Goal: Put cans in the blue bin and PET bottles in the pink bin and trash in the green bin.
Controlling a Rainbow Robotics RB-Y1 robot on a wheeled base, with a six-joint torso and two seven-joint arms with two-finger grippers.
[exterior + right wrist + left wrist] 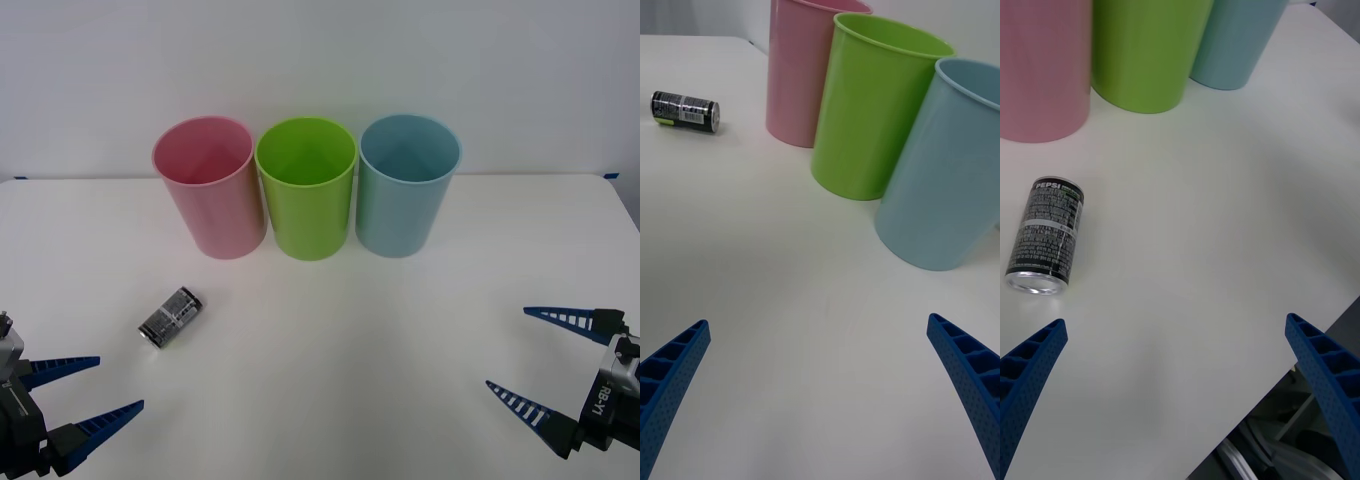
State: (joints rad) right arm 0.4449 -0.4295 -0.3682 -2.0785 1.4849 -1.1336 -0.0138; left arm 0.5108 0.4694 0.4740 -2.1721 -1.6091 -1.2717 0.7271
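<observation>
Front view: nearest the camera, the left gripper (98,389) and the right gripper (527,352) sit low at the two near corners of the white table (350,340), each with its blue ribbed fingers spread apart and nothing between them. One black can (171,316) lies on its side on the table, on the robot's left, near the left gripper and in front of the pink bin (208,186). Behind it the pink bin, the green bin (306,187) and the blue bin (406,184) stand upright in a row, left to right, their rims close together. As far as their mouths can be seen into, the bins look empty.

Right wrist view: both right fingers (674,375) stand wide apart over bare table. The blue bin (940,180) is closest to this gripper, then the green bin (869,112) and the pink bin (797,71); the can (685,111) lies well beyond them, apart from all three.

Left wrist view: the left fingers (1030,371) are likewise spread, and the can (1046,235) lies just ahead of them, silver end toward the gripper, label uppermost, near the pink bin (1041,75) but not touching it.

Progress, as a judgement: nothing is sorted yet. The can is still to be grasped, probably by the left gripper, and carried across to the blue bin at the far end of the row. No bottle or trash is seen.
</observation>
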